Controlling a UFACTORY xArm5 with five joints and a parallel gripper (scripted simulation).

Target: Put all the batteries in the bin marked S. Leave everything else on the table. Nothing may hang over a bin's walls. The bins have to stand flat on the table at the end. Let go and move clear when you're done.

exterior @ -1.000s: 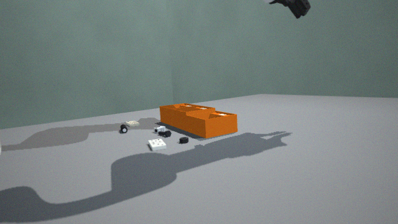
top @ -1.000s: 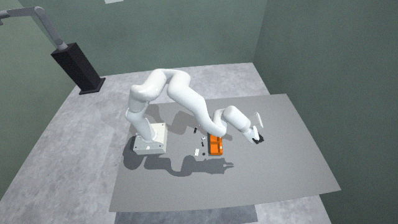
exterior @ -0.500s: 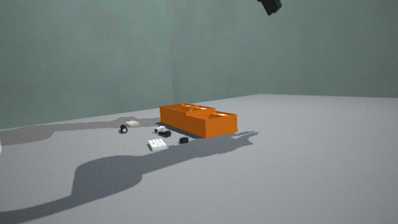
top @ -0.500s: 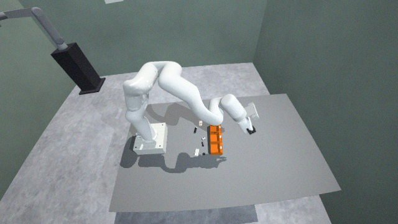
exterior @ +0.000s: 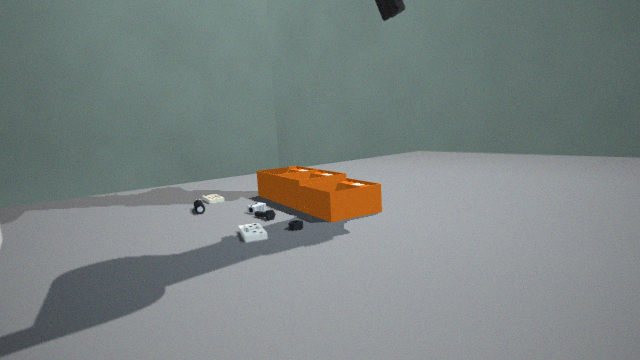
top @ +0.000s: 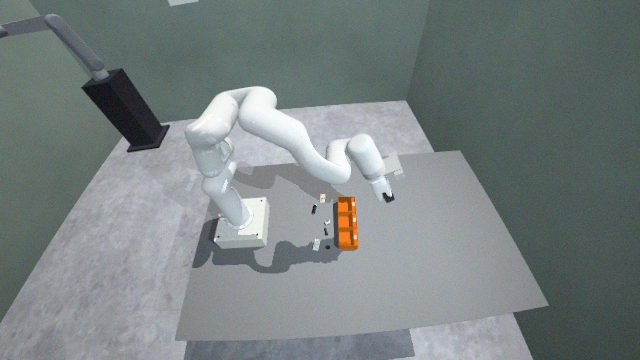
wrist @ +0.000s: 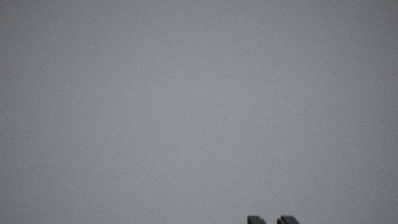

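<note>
Table: a plain grey table top (top: 425, 260) lying over a mottled grey floor (top: 100, 240); the arm's long shadow falls across it toward the near edge in the exterior view.
Room: dull green walls (top: 500, 75) on the far and right sides; a black pedestal (top: 125, 112) with a grey tube stands in the far left corner of the floor.
Arm: a white arm (top: 260, 130) on a pale square base (top: 260, 235) reaches over the table and bends down just beyond the bins.
Bins: an orange bin block (top: 347, 223) of three compartments in a row stands flat on the table; each compartment shows a small pale mark on the top edge of its wall away from the arm's base, and the letters cannot be read. Whether anything lies inside cannot be told.
Batteries: small dark cylinders lie on the table beside the bins, on the arm's base side; one black cylinder (exterior: 199, 206) lies near a cream flat block (exterior: 213, 198), another dark cylinder (exterior: 265, 214) sits just beside a small white piece (exterior: 256, 207), and a short dark cylinder (exterior: 295, 225) lies near the bin block's near end.
Other parts: a white square block (exterior: 252, 232) with dark dots lies nearest the camera in the exterior view.
Gripper: the gripper (top: 387, 197) hangs above the table on the far side of the bins, well apart from the loose parts; its dark fingertips stand almost together with nothing between them.
</note>
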